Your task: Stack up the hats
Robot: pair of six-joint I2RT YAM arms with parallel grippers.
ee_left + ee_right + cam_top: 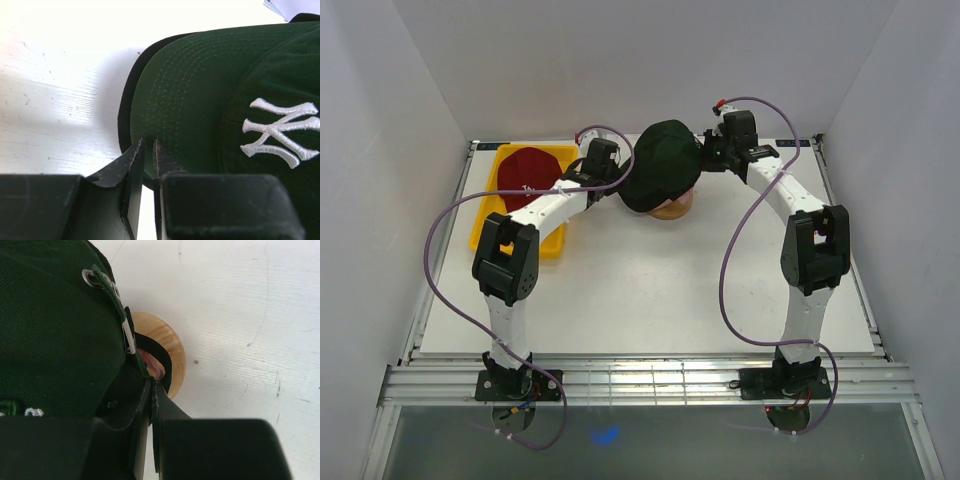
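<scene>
Top external view: green cap [662, 165] sits over the wooden stand [672, 210], between both claws. Red cap [525, 172] lies in the yellow tray [485, 225], left of the left claw [617, 182].

Left wrist view: this claw is clenched on the green brim, with a black cap [127, 100] just beneath.

Right wrist view: right claw [151, 387] is clamped on the green cap's back edge.

Judgement: green not yet let go; red left to add.

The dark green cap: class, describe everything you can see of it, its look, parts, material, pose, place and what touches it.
The dark green cap is woven fabric with a stitched, curved brim, a white embroidered NY logo on the front and a rear strap with a metal buckle. It lies crown up over the wooden stand at the far side of the table, with a black brim edge showing beneath it. The left gripper pinches its brim; the right gripper is shut on its rear edge.
</scene>
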